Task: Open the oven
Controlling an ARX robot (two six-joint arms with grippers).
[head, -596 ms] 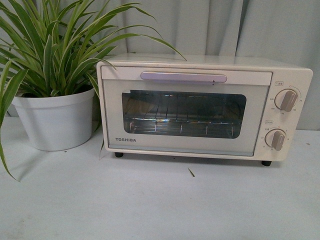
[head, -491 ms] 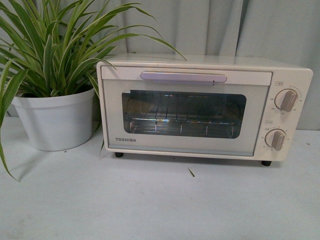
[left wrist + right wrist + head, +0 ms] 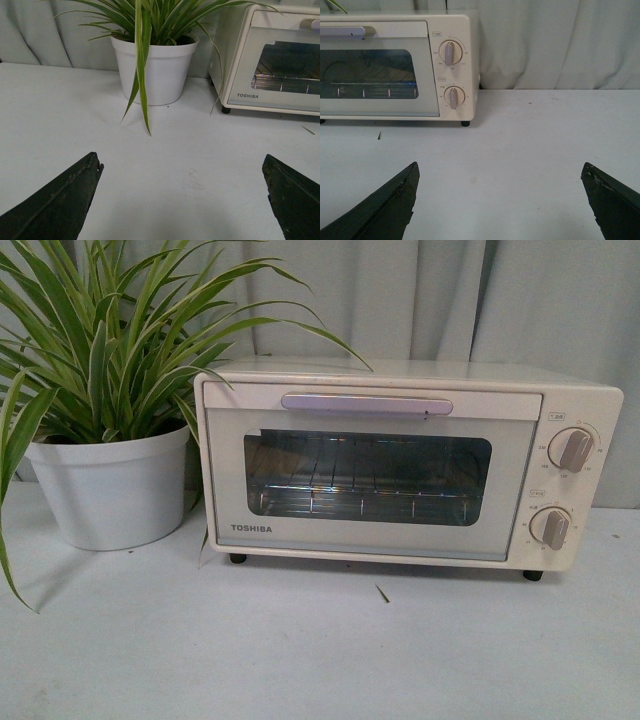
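Wide open stretch of pale grey tabletop in front of the cream-white boxy toaster oven; only a tiny leaf scrap lies there. The long pale bar handle along the door's top faces out unblocked. Tighter on the left: the round white plastic plant pot stands just beside the oven, its long striped green leaves arching over the top left corner. Grey curtain closes the back. Right of the oven, bare table runs to the curtain.
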